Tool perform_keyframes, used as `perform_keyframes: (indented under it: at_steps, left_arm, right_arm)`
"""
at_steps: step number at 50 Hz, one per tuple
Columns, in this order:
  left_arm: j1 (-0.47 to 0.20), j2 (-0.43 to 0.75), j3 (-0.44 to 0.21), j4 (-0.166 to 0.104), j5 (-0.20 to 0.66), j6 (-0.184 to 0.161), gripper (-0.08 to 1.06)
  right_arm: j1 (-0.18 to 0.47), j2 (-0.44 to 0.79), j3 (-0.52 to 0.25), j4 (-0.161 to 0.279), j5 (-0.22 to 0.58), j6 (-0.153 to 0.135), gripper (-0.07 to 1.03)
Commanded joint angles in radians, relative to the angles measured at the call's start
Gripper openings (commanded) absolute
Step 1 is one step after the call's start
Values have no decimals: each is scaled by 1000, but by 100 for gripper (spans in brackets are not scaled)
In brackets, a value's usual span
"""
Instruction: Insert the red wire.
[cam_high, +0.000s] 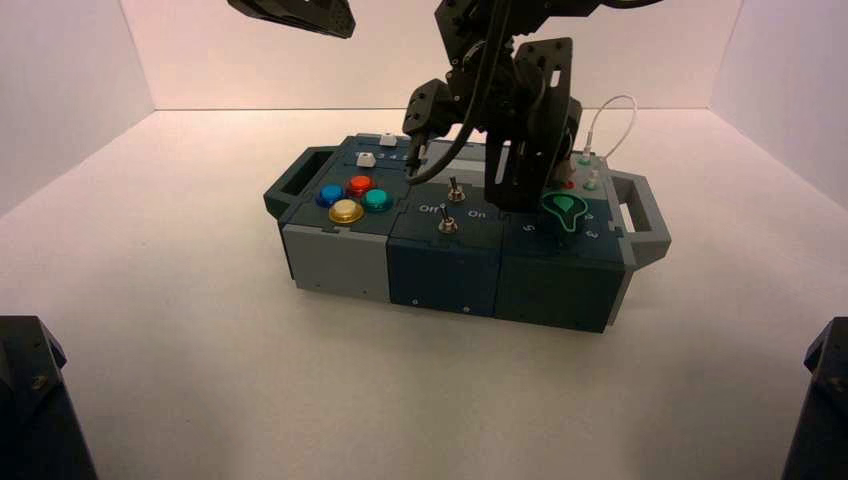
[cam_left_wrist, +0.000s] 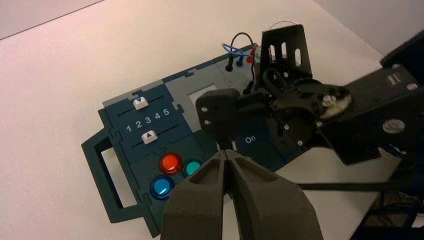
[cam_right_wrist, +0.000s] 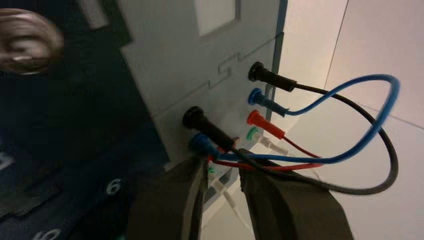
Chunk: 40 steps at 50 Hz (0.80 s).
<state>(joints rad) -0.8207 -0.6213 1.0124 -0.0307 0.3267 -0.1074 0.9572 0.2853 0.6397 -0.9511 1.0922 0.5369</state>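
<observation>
The red wire (cam_right_wrist: 295, 167) is a thin loop at the back right corner of the box (cam_high: 340, 265). One red plug (cam_right_wrist: 262, 123) sits in a red socket of the far row. The wire's other end runs in under the near blue plug (cam_right_wrist: 202, 144) and lies between my right gripper's fingertips. My right gripper (cam_right_wrist: 223, 167) reaches down over that corner, open, with a gap between its fingers. Whether the fingers touch the near red plug is hidden. My left gripper (cam_left_wrist: 227, 154) hangs shut and empty high above the box's left half.
A blue wire (cam_right_wrist: 350, 125) and a black wire (cam_right_wrist: 385, 170) loop over the red one, each plugged in at both ends. A white wire (cam_high: 615, 110) arches beside them. Coloured buttons (cam_high: 358, 184), toggle switches (cam_high: 453, 190), a green knob (cam_high: 563, 208) and sliders (cam_left_wrist: 141, 103) fill the box top.
</observation>
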Motion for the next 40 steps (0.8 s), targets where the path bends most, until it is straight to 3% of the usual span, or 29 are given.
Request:
perform_keyframes:
  at_steps: [1, 19, 40]
  left_arm:
    - [3, -9, -12, 2, -8, 2, -3]
    - [3, -11, -11, 0, -8, 2, -3]
    - [3, -17, -5, 2, -8, 2, -3]
  right_arm:
    - [0, -9, -17, -8, -2, 12, 25]
    - [2, -20, -15, -6, 3, 11, -3]
    - [0, -104, -55, -11, 61, 12, -2]
